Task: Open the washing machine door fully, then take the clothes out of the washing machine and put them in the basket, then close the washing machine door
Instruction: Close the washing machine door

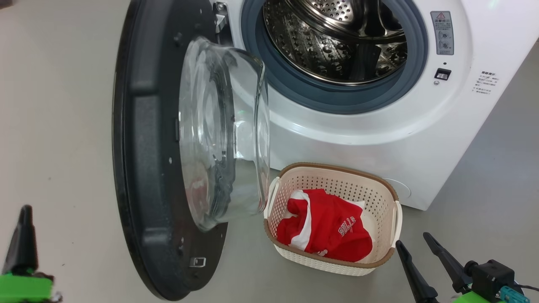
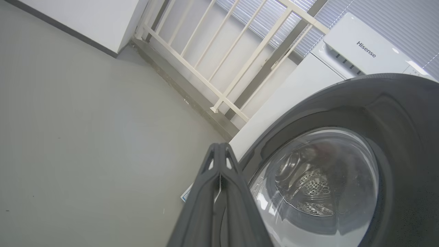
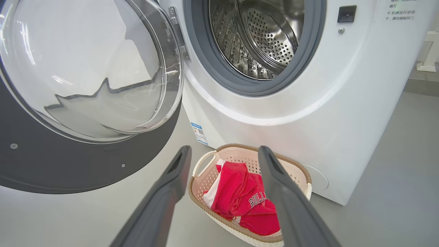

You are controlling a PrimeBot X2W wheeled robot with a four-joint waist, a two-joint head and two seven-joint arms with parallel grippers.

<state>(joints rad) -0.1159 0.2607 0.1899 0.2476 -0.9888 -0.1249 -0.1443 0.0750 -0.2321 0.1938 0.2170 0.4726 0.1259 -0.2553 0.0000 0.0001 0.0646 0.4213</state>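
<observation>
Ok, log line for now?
door open | clothes in basket | left gripper shut, empty | right gripper open | pending: close door

clothes (image 1: 326, 229) in basket (image 1: 337, 170), before washing machine (image 1: 379, 139)

On the left gripper (image 2: 219, 146): fingers (image 2: 202, 206) dark grey, long, tapering to blunt tips; a narrow slot cut just behind each tip. Bright green block (image 1: 25, 288) at the finger base. On the right gripper (image 1: 412, 239): same dark tapered fingers. Behind their base a black boxy housing (image 1: 492, 273), green mount (image 1: 471, 299), teal connector (image 1: 513, 294), thin black cable (image 1: 528, 288).
</observation>
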